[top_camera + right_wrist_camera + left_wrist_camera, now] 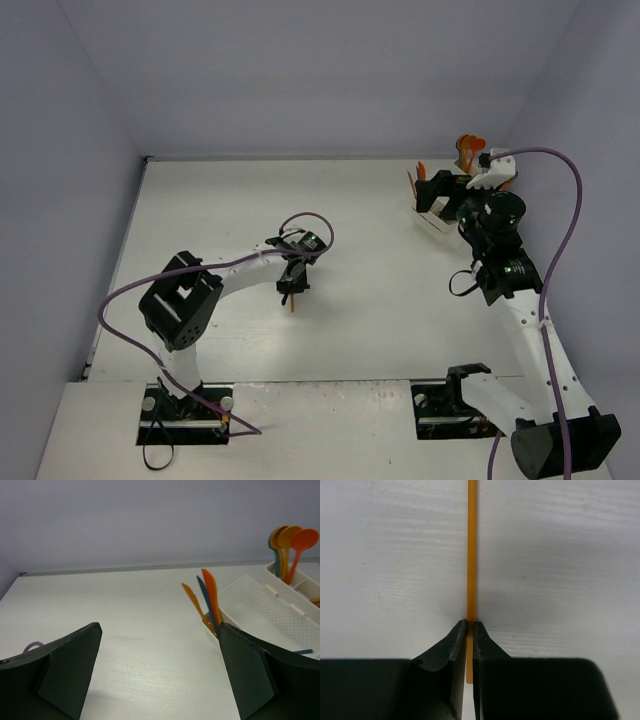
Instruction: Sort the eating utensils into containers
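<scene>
From above, the matte white table shows a faint wood grain. The left gripper points down near its middle, and a thin sliver of the orange utensil pokes out just below it, lying flat on the surface. The right gripper hovers at the far right corner beside the containers, a cluster of white thin-walled plastic bins. Rounded orange spoons stand up from the bin farthest back. A glossy purple cable arcs over the right arm.

In the left wrist view, the orange utensil is a narrow, straight, smooth plastic strip running up the centre of the table. The left gripper is clamped on it. Its black, wedge-shaped fingers are pressed against either side of the handle near its lower end.

In the right wrist view, the right gripper is spread wide with nothing between its jaws, and its dull black fingers frame the scene. The containers lie ahead to the right; the nearest is a rectangular tray with a perforated floor. Three flat pointed utensils, two orange and one dark blue, lean upright in a narrow slot at its near end. The spoons, orange with a teal one behind, stand bowl-up in a compartment further back.
</scene>
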